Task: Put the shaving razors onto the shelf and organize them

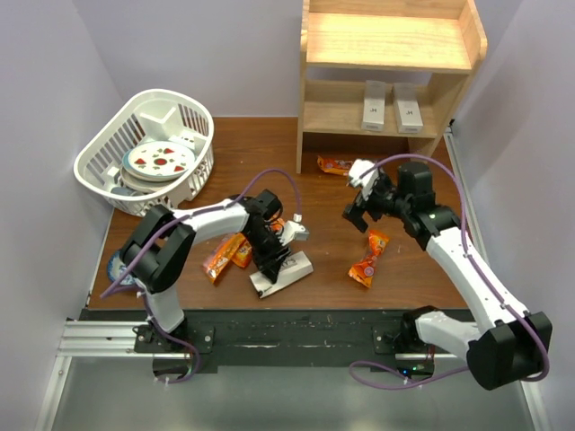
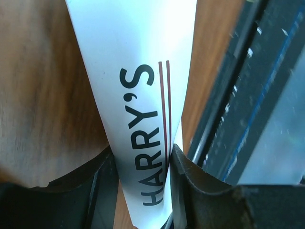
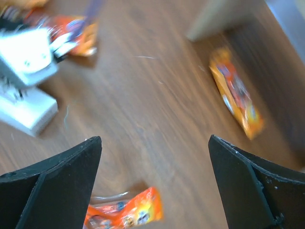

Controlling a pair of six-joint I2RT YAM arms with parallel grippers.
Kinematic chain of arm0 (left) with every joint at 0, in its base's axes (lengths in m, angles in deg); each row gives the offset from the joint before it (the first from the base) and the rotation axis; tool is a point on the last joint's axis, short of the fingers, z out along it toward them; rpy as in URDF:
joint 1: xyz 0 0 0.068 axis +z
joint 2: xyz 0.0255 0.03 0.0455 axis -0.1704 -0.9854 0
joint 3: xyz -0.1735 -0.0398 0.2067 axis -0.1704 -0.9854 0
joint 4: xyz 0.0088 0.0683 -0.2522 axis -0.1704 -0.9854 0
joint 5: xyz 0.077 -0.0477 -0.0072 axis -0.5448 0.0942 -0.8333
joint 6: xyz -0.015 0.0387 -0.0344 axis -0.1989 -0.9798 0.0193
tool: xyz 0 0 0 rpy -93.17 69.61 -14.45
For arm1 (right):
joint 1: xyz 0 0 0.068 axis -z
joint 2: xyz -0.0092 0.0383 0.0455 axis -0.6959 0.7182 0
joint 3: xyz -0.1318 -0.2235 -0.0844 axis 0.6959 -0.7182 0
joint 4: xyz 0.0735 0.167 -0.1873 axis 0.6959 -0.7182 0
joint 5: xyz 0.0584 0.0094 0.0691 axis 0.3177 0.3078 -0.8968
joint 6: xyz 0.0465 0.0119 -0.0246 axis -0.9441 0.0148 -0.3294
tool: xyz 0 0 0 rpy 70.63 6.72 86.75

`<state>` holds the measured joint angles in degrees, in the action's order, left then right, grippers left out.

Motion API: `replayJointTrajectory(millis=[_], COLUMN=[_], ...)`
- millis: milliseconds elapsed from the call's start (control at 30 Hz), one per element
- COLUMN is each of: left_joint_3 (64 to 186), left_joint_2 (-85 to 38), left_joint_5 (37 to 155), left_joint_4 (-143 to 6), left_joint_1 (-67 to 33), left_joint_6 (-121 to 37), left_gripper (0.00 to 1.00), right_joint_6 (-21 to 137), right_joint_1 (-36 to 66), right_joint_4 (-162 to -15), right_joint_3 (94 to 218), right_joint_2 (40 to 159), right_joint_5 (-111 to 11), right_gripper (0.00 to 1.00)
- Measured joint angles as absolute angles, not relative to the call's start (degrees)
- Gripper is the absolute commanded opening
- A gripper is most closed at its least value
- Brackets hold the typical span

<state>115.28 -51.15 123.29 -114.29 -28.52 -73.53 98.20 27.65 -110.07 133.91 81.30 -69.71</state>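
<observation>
Two razor boxes (image 1: 375, 104) sit on the shelf (image 1: 386, 45), upper right; the left gripper (image 2: 143, 162) clamps the third box (image 2: 138, 71), and the right gripper (image 3: 155, 157) gapes empty.

Razor box (image 2: 138, 95) cropped above, orange packet (image 3: 236, 93) blurred, maybe snacks

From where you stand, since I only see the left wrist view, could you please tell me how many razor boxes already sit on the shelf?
Observer: Two razor boxes sit side by side on the shelf's lower level, toward its right.
Operator: Thank you. Is the right gripper carrying anything?
Observer: No, the right gripper hangs above the table, jaws wide apart, holding nothing.
Operator: What lies near my box?
Observer: Orange snack packets lie on the table just left of the third razor box.
</observation>
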Motion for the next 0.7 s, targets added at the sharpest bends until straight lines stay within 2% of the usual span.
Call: replayJointTrajectory(millis=[300,700], left_joint_3=[130.4,136.7], left_joint_2=[-59.5,-65.7], left_joint_5=[129.1,130.4], left_joint_4=[-131.5,-142.3], left_joint_1=[-20.4,-19.5], left_joint_6=[-91.8,-101.9], left_gripper=[0.44,0.49], right_joint_6=[130.3,141.4], right_joint_1=[17.5,9.9], right_joint_4=[-108.7,-101.7], right_joint_3=[122.0,125.5], right_joint_2=[86.8,102.3], right_joint_5=[-79.6,-83.2], right_gripper=[0.99,0.99])
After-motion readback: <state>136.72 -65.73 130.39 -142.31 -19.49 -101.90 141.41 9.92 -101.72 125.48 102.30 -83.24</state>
